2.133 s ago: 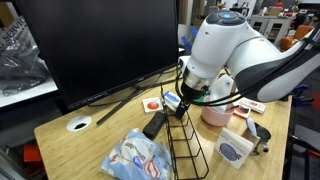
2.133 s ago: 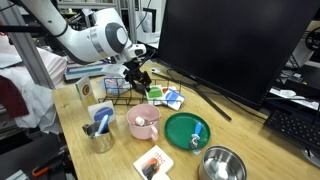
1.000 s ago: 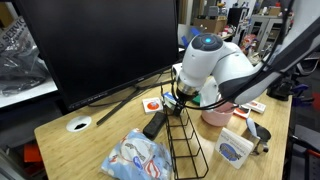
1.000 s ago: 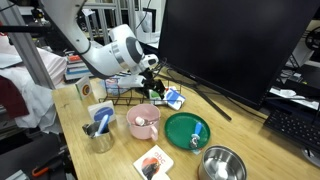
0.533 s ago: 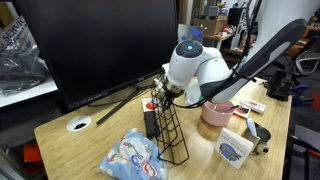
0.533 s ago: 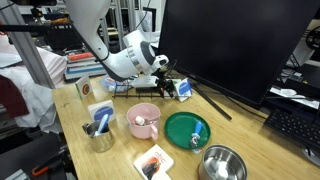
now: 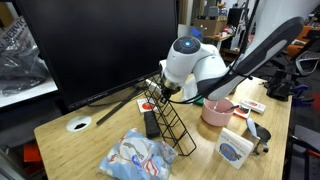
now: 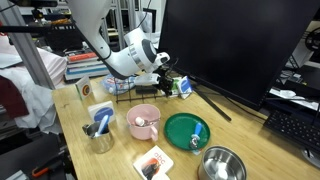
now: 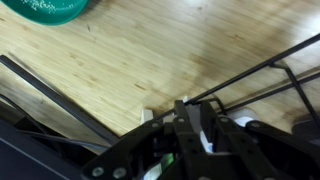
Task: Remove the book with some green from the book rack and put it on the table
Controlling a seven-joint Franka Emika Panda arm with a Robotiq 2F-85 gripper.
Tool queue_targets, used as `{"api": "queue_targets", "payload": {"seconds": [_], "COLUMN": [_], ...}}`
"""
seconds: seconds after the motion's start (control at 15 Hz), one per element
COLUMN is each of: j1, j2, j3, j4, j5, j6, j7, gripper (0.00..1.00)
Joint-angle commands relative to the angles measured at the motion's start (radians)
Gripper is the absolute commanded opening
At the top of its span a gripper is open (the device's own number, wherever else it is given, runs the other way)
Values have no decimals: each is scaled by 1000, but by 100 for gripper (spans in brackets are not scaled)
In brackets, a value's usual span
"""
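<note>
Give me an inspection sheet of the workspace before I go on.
Surface: table, wood grain, with a grommet.
Job's things: rack looks tipped, gripper at one end; book beside the gripper, grip unclear.
Clutter: pink bowl, green plate, steel bowl, picture card, plastic bag.
Gripper: gripper low over the table; it is nearly shut.
Cables: black ones along the robot arm.
Surroundings: monitor close behind.
</note>
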Motion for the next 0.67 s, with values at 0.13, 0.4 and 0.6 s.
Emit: {"api": "queue_targets", "payload": {"seconds": [0.13,0.4,0.6], "j1": [27,52,70], "j2": [-45,-120,-172], "j3": [-16,-17,-20], "j4": [-65,-148,-210], "j5": [-21,-20,-21], "j6": [6,-5,-9], "j7": [43,95,140], "gripper": [4,4,4]}}
